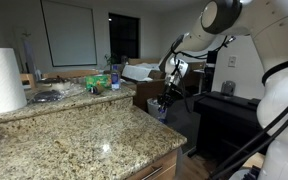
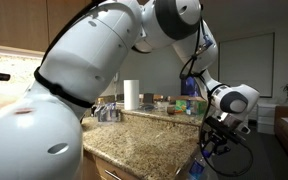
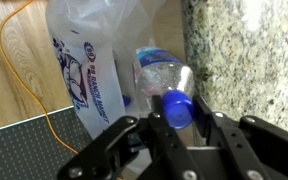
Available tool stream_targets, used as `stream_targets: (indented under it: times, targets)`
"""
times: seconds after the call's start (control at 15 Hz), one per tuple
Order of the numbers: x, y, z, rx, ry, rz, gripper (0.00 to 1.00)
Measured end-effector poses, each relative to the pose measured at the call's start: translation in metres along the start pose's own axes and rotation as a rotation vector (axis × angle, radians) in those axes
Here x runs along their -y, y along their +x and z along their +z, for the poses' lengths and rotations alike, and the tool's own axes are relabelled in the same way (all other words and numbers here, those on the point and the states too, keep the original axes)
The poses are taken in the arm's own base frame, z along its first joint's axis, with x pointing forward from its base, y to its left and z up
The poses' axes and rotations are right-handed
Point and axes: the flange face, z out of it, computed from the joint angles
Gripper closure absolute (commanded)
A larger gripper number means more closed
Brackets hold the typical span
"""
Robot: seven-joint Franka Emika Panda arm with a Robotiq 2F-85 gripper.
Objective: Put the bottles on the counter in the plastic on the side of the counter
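The tool (image 3: 176,118) is closed down on a bottle (image 3: 162,72), black fingers (image 3: 134,135) pinching either side of the neck just behind the blue cap. It is a narrow grip with no slack showing, and the bottle points away from the wrist camera, label end farthest off.

The bottle is off the tabletop (image 3: 246,50) altogether. In the wrist view it hangs between the speckled granite edge on one side and the bag (image 3: 89,70) on the other. The bag is whitish and crinkled, with blue print down its face. Whether the bottle touches it or sits just beside it, I cannot tell.

Under it all is the wooden floor (image 3: 14,60), with an orange cable (image 3: 36,95) snaking across and a dark mat (image 3: 24,140) at the near corner.

In an exterior view the tool (image 1: 167,100) hangs past the tabletop's far edge, just above the level of the granite surface (image 1: 74,135). A white roll (image 1: 2,80) stands upright at the opposite end. Small clutter sits along the back edge, too small to name.
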Motion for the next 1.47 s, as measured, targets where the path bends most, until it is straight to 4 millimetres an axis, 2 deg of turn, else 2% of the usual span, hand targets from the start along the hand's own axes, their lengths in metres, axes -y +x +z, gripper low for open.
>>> stream_targets:
  times: [0.6, 1.13, 1.47]
  targets:
    - [-0.004, -0.001, 0.004, 0.006, 0.002, 0.008, 0.92]
    - [-0.033, -0.008, -0.012, -0.019, -0.004, 0.055, 0.92]
    - [-0.037, -0.010, -0.009, -0.012, -0.004, 0.062, 0.92]
